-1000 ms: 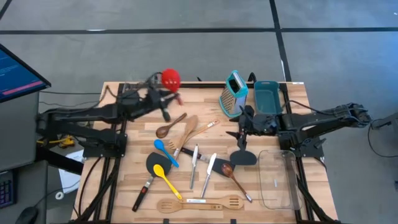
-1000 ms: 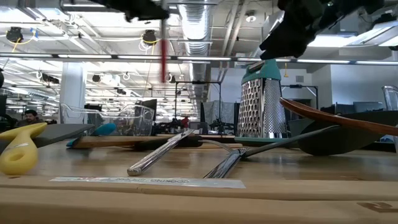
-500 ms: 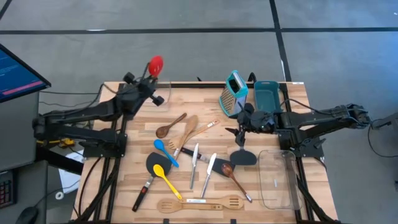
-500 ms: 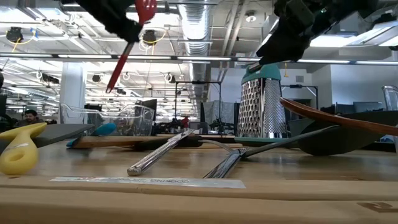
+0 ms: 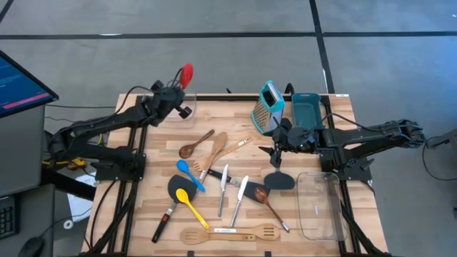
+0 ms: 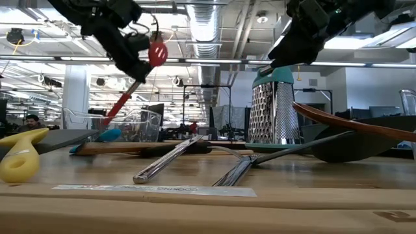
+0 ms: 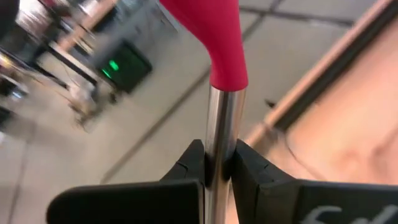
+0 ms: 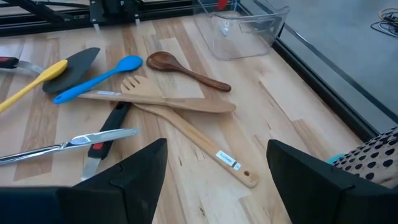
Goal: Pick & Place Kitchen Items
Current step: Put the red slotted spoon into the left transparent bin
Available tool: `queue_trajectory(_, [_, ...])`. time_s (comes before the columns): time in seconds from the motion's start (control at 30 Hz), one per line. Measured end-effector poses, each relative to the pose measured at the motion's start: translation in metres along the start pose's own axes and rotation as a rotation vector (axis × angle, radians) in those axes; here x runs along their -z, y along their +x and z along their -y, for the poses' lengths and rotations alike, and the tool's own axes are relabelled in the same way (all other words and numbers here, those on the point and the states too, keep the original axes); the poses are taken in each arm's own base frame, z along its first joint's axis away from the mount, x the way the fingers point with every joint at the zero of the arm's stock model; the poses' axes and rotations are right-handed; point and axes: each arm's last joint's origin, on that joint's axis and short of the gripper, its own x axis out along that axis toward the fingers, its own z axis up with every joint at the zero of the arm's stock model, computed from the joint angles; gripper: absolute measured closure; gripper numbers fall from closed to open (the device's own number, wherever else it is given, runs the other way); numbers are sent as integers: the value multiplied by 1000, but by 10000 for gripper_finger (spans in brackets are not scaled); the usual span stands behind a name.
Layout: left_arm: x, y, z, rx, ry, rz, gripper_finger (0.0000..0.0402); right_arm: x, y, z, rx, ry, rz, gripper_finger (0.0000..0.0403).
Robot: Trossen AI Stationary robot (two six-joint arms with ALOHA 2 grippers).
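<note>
My left gripper (image 5: 171,101) is over the table's far left corner, shut on a red spoon (image 5: 186,73) with a metal shaft. The spoon slants, red head (image 6: 156,53) up and red handle end (image 6: 112,109) low, by a clear container (image 6: 140,125). Whether the handle end is inside it, I cannot tell. My right gripper (image 5: 278,153) hangs open above the table's right middle, with nothing between its fingers (image 8: 143,171). Below it lie wooden spoons (image 8: 186,102), a blue spoon (image 8: 99,74), a yellow spoon (image 5: 190,200), black spatulas (image 5: 280,180) and metal cutlery (image 5: 224,181). My left gripper pinches the spoon's metal shaft (image 7: 219,152) between its two fingers, just below the red head (image 7: 214,37). The fingers lie across the shaft. The spoon is lifted clear of the table and tilted, its head above the fingers and its handle hanging below them.
A teal box grater (image 5: 268,107) stands at the far right beside a teal bin (image 5: 306,111). A long clear container (image 5: 318,205) lies at the near right. A slotted wooden spatula (image 5: 230,233) lies near the front edge. A monitor (image 5: 18,82) is off the table's left.
My left gripper has swung toward the table's far left corner and sunk, still shut on the red spoon. The spoon has tipped from hanging upright to a slant, its handle end now down by the clear container.
</note>
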Motion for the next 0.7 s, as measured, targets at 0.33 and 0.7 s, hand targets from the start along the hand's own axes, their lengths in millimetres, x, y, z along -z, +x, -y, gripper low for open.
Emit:
queue_trajectory(0.33, [25, 9, -12, 5, 38, -210, 389, -1, 2, 6, 24, 3, -1, 133])
queue_trajectory(0.7, [31, 15, -23, 46, -42, -246, 389, -1, 3, 11, 44, 15, -2, 133])
